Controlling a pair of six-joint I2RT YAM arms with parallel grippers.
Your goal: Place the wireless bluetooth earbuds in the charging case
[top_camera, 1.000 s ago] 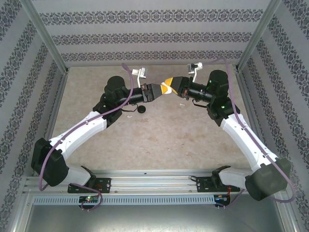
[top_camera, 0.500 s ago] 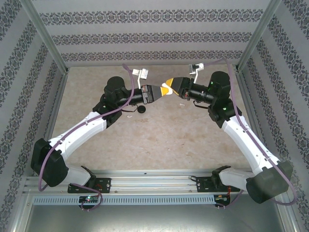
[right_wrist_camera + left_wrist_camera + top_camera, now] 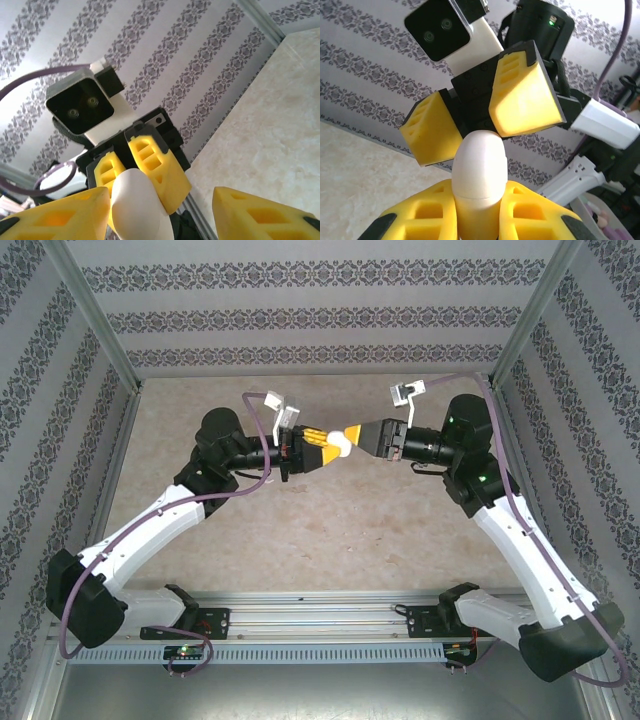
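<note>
Top external view, item one: charging case (image 3: 343, 445), small, white, glossy and rounded, was held in the air above the far middle of the counter (image 3: 330, 530), between the two arms' tips.

Holder: left claw (image 3: 333, 445) reached in from the left. Its yellow fingers were clamped on the case's lower part. In the left wrist view the case (image 3: 479, 180) stood upright out of the left claw (image 3: 479, 210), with a seam line across the shell and the rounded top free.

Opposite piece: right claw (image 3: 352, 434) came in from the right, facing the left one. Its jaws were spread apart and not closed on anything. In the left wrist view the right claw (image 3: 470, 120) sat just behind the case's top, one yellow finger to each side. In the right wrist view the case (image 3: 137, 207) lay within the wide gap of the right claw (image 3: 160, 200), nearer its left finger (image 3: 55, 217); whether they touched could not be told. Behind it, the left claw (image 3: 131, 170) gripped the shell.

Surroundings: beige marbled counter; striped patterned walls (image 3: 300, 315) on three sides; purple cable (image 3: 255, 455) along the left arm.
</note>
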